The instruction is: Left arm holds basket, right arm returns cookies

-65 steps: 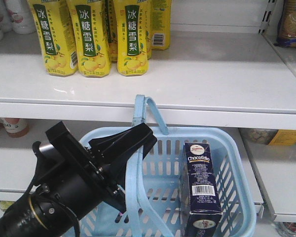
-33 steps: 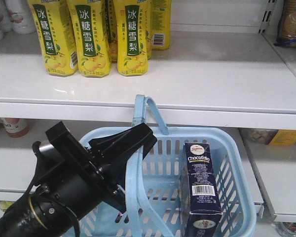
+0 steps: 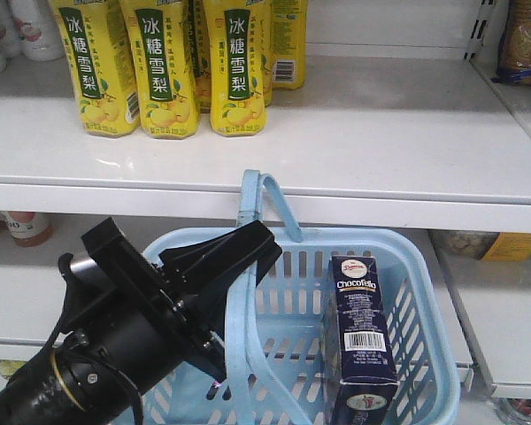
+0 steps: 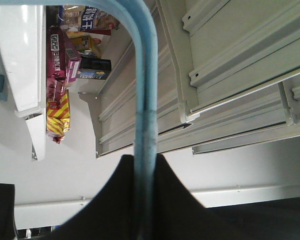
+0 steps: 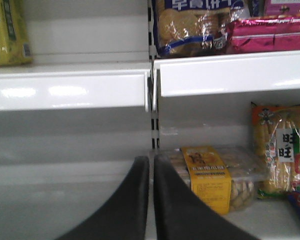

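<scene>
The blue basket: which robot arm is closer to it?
Left. The left gripper grips the basket by its handle; the right gripper, shut, faces shelves with no basket in its view.

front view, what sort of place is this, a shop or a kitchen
Most likely a shop aisle, or a mock-up of one: white retail shelving stocked with matching yellow drink bottles, packaged snacks on the neighbouring shelves, and a light blue shopping basket in front.

Navy ChocoFello cookies [image 3: 361, 336] stand upright inside light-blue basket [image 3: 354, 236].
</scene>
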You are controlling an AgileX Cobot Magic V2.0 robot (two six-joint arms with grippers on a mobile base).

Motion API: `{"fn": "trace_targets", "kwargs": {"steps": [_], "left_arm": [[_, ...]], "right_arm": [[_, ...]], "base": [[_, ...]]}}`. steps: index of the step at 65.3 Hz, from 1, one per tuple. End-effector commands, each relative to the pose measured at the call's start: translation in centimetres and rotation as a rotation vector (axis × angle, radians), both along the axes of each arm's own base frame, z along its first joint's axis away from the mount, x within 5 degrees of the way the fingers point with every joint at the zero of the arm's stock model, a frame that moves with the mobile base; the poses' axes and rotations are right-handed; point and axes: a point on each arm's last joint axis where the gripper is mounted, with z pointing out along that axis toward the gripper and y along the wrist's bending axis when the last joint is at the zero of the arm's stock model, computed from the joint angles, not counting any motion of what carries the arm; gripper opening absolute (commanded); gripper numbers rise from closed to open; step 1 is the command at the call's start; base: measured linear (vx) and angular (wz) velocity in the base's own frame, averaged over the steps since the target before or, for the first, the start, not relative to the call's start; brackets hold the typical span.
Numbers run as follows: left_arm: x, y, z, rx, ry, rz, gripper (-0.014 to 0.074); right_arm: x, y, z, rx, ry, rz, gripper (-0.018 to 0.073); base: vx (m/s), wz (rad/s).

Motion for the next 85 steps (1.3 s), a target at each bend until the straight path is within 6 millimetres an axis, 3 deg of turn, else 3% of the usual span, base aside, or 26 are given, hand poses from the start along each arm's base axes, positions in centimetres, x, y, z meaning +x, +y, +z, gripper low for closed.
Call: {"fn": "trace_targets", "kwargs": {"steps": [1,14,40,52,62,73,85], "left_arm": [[-0.1,0.8,2.7,-0.170,-0.111,0.033,-0.0003],[-0.1,0.8,2.7,-0.170,-0.111,0.033,-0.0003],[-0.1,0.8,2.7,-0.170,-0.111,0.033,-0.0003],[-0.1,0.8,2.7,-0.170,-0.111,0.033,-0.0003],[-0.1,0.8,2.7,-0.170,-0.111,0.033,-0.0003],[-0.1,0.8,2.7,-0.170,-0.111,0.033,-0.0003],[-0.1,0.8,2.7,-0.170,-0.111,0.033,-0.0003]], "right_arm": [[-0.3,-0.1,0.8,0.007,-0.142,-0.011,-0.0006],[-0.8,-0.1,3.2,0.001,-0.234,-0.014,-0.0006],[-2.3,0.0,13.0,-0.018,-0.424,-0.014,-0.0006],[-1.2,0.0,17.8,-0.022,-0.390,-0.008,-0.0003],[0.2,0.1,21.3,-0.022,-0.253,0.008,0.0018],[1.4,0.1,23.6,-0.016,-0.112,0.025,0.0111],[2.3,0.2,23.9,-0.008,-0.029,0.035,0.0302]], "base": [[0.00,0.00],[0.00,0.00],[0.00,0.00],[0.00,0.00],[0.00,0.00],[0.00,0.00],[0.00,0.00]]}}
